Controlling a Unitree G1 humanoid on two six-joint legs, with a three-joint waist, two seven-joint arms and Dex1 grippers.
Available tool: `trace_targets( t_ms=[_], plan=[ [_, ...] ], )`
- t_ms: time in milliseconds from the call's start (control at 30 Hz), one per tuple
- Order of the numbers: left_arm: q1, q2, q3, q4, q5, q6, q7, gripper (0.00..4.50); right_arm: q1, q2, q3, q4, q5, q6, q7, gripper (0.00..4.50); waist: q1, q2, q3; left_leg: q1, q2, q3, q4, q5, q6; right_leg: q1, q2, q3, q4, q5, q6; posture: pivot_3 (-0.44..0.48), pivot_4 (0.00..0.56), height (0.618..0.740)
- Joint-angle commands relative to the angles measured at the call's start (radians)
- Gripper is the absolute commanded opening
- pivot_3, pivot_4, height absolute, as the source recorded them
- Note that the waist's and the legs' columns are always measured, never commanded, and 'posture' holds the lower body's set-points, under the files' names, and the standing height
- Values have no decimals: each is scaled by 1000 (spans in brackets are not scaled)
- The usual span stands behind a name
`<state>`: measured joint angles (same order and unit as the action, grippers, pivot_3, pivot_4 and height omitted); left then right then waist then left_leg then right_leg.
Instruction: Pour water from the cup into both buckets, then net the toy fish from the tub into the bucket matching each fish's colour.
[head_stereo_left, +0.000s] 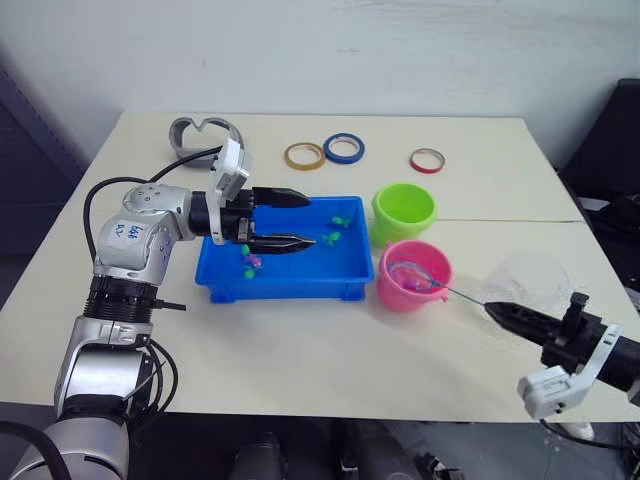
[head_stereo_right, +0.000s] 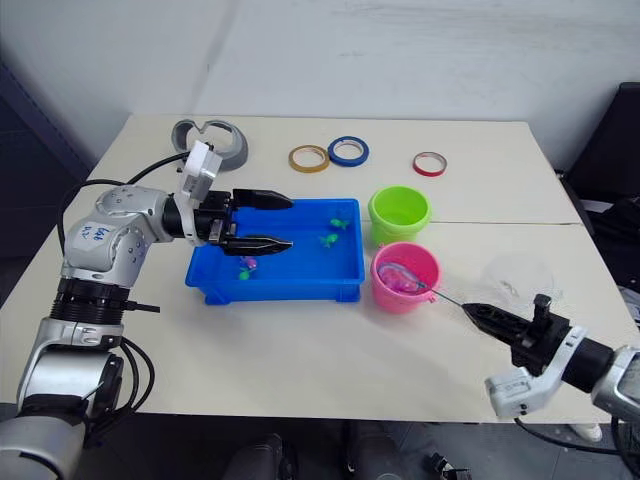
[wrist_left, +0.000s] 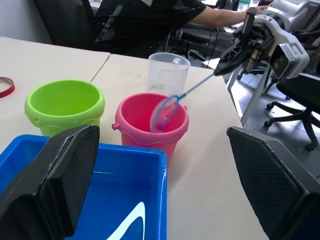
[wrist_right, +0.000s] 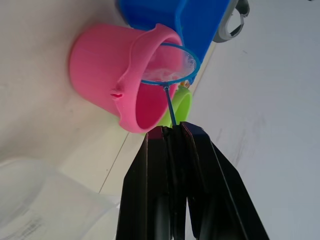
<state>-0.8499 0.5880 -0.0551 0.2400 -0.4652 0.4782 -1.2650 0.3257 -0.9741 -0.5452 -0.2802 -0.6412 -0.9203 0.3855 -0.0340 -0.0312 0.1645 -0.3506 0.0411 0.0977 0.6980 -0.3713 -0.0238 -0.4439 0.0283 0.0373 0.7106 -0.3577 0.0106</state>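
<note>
Net (head_stereo_left: 415, 276): your blue hoop sits over the mouth of the pink bucket (head_stereo_left: 414, 274), tilted, with its thin handle running out toward 4 o'clock into the right gripper (head_stereo_left: 497, 313).
Right gripper: you have it closed on the net's handle; in the right wrist view the two black fingers (wrist_right: 150, 200) are pressed together around the wire.
Pink bucket: stands upright on the table (head_stereo_left: 300, 370), just at 3 o'clock of the tub (head_stereo_left: 285, 274), touching or nearly touching the green bucket (head_stereo_left: 404, 211) at its 11 o'clock.
Green bucket: upright, beside the tub's far right corner.
Tub: centre of your table; a few toy fish (head_stereo_left: 252, 262) lie in it, green ones near the far right corner and a pink and green pair near the left side.
Left gripper (head_stereo_left: 300, 220): you hold it over the tub's left half, fingers spread wide apart, gripping nothing.
Cup (head_stereo_left: 528, 284): clear, at 3 o'clock of the pink bucket, near the table's right edge, just behind your right gripper.
Tape rolls: yellow (head_stereo_left: 304, 156) and blue (head_stereo_left: 343, 149) lie at 12 to 1 o'clock of the tub, red at 2 o'clock, all well apart from it.
Grey object (head_stereo_left: 205, 136): at 11 o'clock of the tub.
Person (wrist_left: 150, 20): seated beyond the table, seen in the left wrist view.
</note>
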Motion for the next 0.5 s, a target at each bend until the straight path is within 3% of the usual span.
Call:
trace_targets(
  t_ms=[33,200,333,500],
  plan=[
    [-7,-2,22,-21,-5,-13,4,4466,-20,4,-43,-15,12,35,-14,0,-1,0,0,0,0,0,0,0,0,0,0,0,0,0,0,0,150,740],
    [-12,-1,22,-11,-2,-18,2,4466,-87,-17,-71,4,12,73,-39,0,-1,0,0,1,0,0,0,0,0,0,0,0,1,0,0,0,150,740],
    [-17,-6,22,-9,-4,-17,4,4466,-28,-31,-22,-28,-22,-28,-28,0,3,0,0,0,0,0,0,0,0,0,0,0,1,0,0,0,150,740],
    [-18,-4,23,-7,-5,-17,2,4466,-34,-26,-60,-14,-27,6,-42,0,0,0,0,0,0,0,0,0,0,0,0,0,0,0,0,0,150,740]
  ],
)
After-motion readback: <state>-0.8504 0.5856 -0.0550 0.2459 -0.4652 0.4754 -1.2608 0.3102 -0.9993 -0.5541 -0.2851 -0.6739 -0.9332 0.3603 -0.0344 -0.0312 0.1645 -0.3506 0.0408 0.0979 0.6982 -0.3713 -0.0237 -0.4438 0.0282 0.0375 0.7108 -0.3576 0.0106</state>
